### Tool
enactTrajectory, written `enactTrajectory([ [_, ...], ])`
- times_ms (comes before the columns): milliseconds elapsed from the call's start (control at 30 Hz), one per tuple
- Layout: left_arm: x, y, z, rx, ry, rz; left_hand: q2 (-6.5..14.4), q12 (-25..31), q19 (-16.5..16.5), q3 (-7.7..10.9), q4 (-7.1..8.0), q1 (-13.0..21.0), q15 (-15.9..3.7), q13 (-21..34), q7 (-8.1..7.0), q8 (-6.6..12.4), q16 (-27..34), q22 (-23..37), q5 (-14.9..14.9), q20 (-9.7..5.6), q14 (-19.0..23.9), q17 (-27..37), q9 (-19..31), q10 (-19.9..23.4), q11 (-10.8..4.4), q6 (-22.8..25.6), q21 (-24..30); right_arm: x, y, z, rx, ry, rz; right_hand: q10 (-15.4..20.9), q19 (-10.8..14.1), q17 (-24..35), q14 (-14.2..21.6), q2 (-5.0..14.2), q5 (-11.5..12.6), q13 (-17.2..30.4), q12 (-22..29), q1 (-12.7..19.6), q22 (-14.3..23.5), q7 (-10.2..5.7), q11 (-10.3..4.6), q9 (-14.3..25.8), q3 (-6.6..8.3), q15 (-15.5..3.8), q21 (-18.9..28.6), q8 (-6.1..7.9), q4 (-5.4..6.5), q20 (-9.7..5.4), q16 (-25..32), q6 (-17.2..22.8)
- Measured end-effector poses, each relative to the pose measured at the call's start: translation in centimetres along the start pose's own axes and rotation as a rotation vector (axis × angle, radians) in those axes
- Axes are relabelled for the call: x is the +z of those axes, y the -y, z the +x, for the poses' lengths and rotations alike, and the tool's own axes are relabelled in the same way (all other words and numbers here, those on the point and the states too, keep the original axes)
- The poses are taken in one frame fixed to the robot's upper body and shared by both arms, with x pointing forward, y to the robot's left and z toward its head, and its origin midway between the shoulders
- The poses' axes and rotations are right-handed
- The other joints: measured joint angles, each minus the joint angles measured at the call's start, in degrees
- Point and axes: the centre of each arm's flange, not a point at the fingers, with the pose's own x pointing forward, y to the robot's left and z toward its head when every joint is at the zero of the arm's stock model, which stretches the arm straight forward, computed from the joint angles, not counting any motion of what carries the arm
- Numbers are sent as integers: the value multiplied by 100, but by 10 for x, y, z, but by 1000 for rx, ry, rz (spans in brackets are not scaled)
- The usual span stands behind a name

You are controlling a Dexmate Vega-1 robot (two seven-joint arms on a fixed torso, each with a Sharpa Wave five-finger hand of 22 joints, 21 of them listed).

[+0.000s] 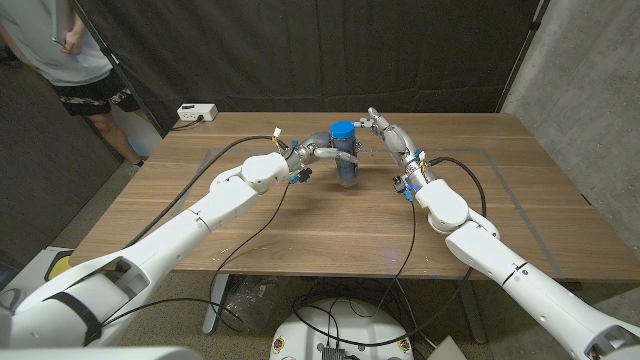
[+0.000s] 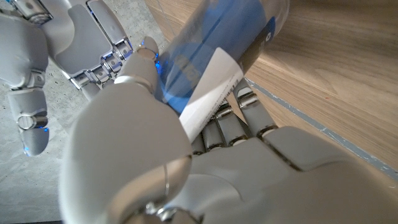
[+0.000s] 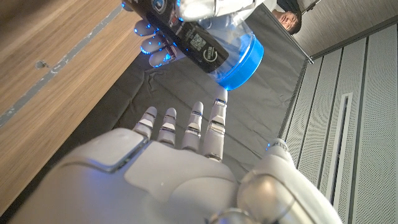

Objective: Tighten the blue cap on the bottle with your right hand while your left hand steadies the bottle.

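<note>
The bottle (image 1: 347,160) stands on the wooden table (image 1: 300,220), toward the middle of its far edge, and the left hand (image 1: 312,155) is wrapped around its body, fingers curling round the label in the left wrist view (so the steadying half of the job looks done). The blue cap (image 1: 343,131) sits on top, clear of that grasp. The right hand (image 1: 378,125) hovers just beside the cap with its fingers spread and nothing in them; in the right wrist view one fingertip reaches close to the cap's rim, though whether it touches is hard to tell.

My reading is that this is the approach before the twist. The next move calls for the right hand to settle its fingers around the cap's edge and turn it, while the left keeps the bottle from spinning.

The table is brown wood grain with a faint taped outline. Dark curtains hang behind it, a white power strip (image 1: 196,113) lies near the far left corner, and a person (image 1: 70,60) stands beyond that corner.
</note>
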Motion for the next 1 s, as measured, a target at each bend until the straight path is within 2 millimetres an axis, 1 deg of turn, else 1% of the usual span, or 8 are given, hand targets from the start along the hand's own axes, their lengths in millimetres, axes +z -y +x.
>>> enactTrajectory([
  [500,1,1,-3,20,-4,-4,0,0,3,17,-17,0,0,0,-1,0,0,-5,0,4,0,0,0,-3,-1,0,21,4,-3,-5,13,17,-14,104,0,0,111,0,0,-14,21,0,17,0,-3,-39,0,-30,0,2,0,0,44,0],
  [633,1,1,-3,23,-5,-4,0,0,3,17,-16,0,0,0,-1,0,0,-5,0,4,0,0,0,-8,-6,0,21,5,-4,-7,16,22,-17,107,-1,0,119,0,0,-13,21,0,17,92,0,-40,0,-37,0,4,0,0,44,92],
  [733,1,0,-3,25,-5,-4,0,0,3,17,-17,0,0,0,-1,0,0,-4,0,3,0,0,0,-23,-2,-1,21,6,-5,-8,19,24,-18,145,-1,0,119,0,0,-13,21,0,17,140,38,-40,0,-37,0,50,0,0,44,149],
  [767,0,0,-3,25,-6,-4,0,0,2,25,-25,0,0,0,-1,0,0,-4,0,4,0,0,0,-23,-2,-1,21,6,-5,-9,21,26,-22,160,-1,0,119,0,0,-13,21,0,16,137,63,-40,0,-37,0,140,0,0,44,293],
  [800,0,0,-3,25,-6,-4,0,0,4,31,-31,0,0,0,-3,-1,0,12,0,4,1,0,0,-24,-4,-4,32,7,-5,-9,22,27,-23,145,-1,0,118,0,0,-13,21,0,16,-92,98,62,0,-37,0,277,0,0,44,715],
  [833,1,0,-3,26,-5,-5,0,0,4,31,-31,0,0,0,-10,-1,0,13,0,4,1,0,0,-29,-11,-11,32,7,-7,-9,26,29,-23,130,-1,0,118,1,0,-13,19,1,16,-222,114,40,0,-37,0,251,0,0,44,848],
  [900,1,0,-3,26,-5,-6,0,0,4,31,-31,0,0,0,-10,-1,0,14,0,5,1,0,0,-19,-21,-11,32,7,-9,-10,29,27,-20,106,-1,0,119,23,0,-35,7,23,16,-325,131,-19,0,-37,0,174,0,0,44,825],
  [1000,1,-1,-4,26,-4,-6,0,0,3,31,-31,0,0,0,-10,-1,0,14,0,4,1,0,0,-17,-23,-11,32,7,-9,-11,34,28,-26,100,-1,0,119,23,0,-13,17,23,16,-360,143,-29,0,-37,0,116,0,0,25,739],
])
